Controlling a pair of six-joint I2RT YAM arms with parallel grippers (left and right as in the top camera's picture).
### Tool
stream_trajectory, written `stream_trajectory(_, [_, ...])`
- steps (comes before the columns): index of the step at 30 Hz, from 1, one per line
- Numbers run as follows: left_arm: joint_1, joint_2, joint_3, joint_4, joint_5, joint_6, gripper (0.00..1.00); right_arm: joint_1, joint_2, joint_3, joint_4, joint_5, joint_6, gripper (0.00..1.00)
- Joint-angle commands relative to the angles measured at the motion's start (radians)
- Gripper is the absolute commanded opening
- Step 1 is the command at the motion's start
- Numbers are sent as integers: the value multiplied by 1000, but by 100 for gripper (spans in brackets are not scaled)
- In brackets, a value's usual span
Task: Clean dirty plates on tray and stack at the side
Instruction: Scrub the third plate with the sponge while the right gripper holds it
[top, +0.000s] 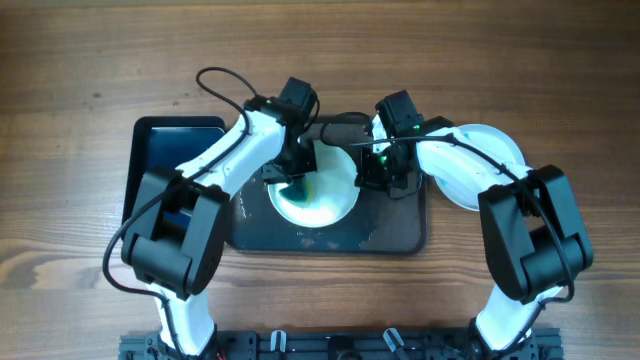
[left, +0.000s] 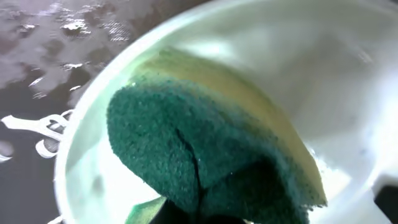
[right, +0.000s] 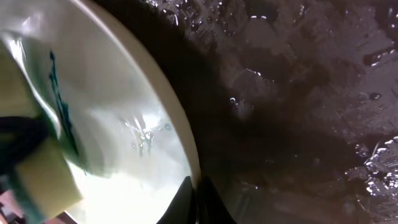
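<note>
A white plate (top: 325, 195) with a blue-green smear lies on the dark brown-grey tray (top: 390, 235). My left gripper (top: 297, 180) is shut on a green and yellow sponge (left: 205, 155) that presses on the plate's inside (left: 292, 68). My right gripper (top: 368, 172) is shut on the plate's right rim (right: 186, 155), one finger on each side. The smear (right: 59, 99) and the sponge (right: 43, 180) show in the right wrist view. A plain white plate stack (top: 480, 165) lies to the right of the tray, partly under my right arm.
A smaller glossy black tray (top: 170, 160) sits left of the brown-grey tray. The tray floor is wet with droplets (right: 292, 74). Wooden table (top: 80, 100) surrounds everything.
</note>
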Motion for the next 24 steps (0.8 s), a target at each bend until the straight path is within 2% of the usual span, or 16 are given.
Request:
stream_trajectory(1, [-27, 9, -74, 72, -31, -34, 4, 1, 11, -9, -1, 30, 37, 4])
stream_trajectory(5, [-30, 10, -144, 149, -98, -92, 4, 1, 11, -9, -2, 34, 36, 4])
stream_trajectory(8, [-35, 10, -161, 157, -65, -60, 4, 1, 11, -9, -1, 34, 36, 4])
stream_trajectory(10, [-41, 10, -160, 187, 90, 88, 4, 1, 11, -9, -1, 34, 37, 4])
stream_trajectory(11, [-44, 10, -160, 216, 256, 195, 4, 1, 11, -9, 1, 34, 37, 4])
stream_trajectory(12, [-45, 10, -160, 240, 390, 252, 4, 1, 11, -9, 2, 34, 39, 4])
stream_trajectory(14, [-45, 10, -160, 262, 454, 259, 4, 1, 11, -9, 2, 34, 39, 4])
stream_trajectory(16, [-45, 10, -160, 258, 396, 229, 4, 1, 11, -9, 2, 35, 36, 4])
stream_trajectory(18, [-45, 10, -160, 237, 241, 130, 4, 1, 11, -9, -2, 42, 36, 4])
stream_trajectory(21, [-42, 10, -149, 188, -17, -45, 4, 1, 11, -9, -1, 41, 37, 4])
stream_trajectory(24, [-30, 10, -86, 77, -294, -270, 4, 1, 11, -9, -1, 42, 36, 4])
